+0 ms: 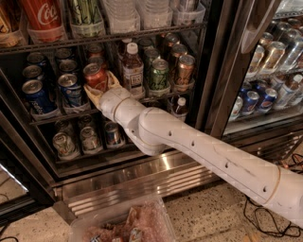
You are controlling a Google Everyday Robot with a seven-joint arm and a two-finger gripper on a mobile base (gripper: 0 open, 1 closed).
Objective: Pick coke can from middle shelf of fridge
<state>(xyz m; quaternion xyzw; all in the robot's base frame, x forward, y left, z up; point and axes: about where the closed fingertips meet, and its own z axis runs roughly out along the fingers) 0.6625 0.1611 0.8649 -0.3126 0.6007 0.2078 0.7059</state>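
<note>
The white robot arm (203, 151) reaches up from the 4 o'clock corner of the view into the open stainless-steel drinks fridge (142, 176). Its tan two-finger gripper (101, 85) sits at the front of the dark wire middle shelf (43, 118). The jaws are closed on the red aluminium coke can (95, 74), one at the can's 7 o'clock and the other at its 3 o'clock. The can is lifted and tilted slightly to the left, with its silver top showing and its lower body hidden behind the gripper. It is still inside the fridge, just above a lane of the middle shelf, left of centre. At the can's 9 o'clock, just beside it, stand blue Pepsi cans (71, 90) in two lanes. At its 3 o'clock is a dark glass bottle with a white cap (133, 70), then a green can (159, 74) and a copper-coloured can (184, 69). On the rack above, toward 11 o'clock, stands a much taller red Coca-Cola can (41, 14). Silver cans (65, 144) line the rack below, at the gripper's 6 o'clock. A clear plastic bin (94, 222) sits on the speckled floor at the view's 6 o'clock. A second glass-door cooler (270, 71) holding more cans fills the 3 o'clock side.
</note>
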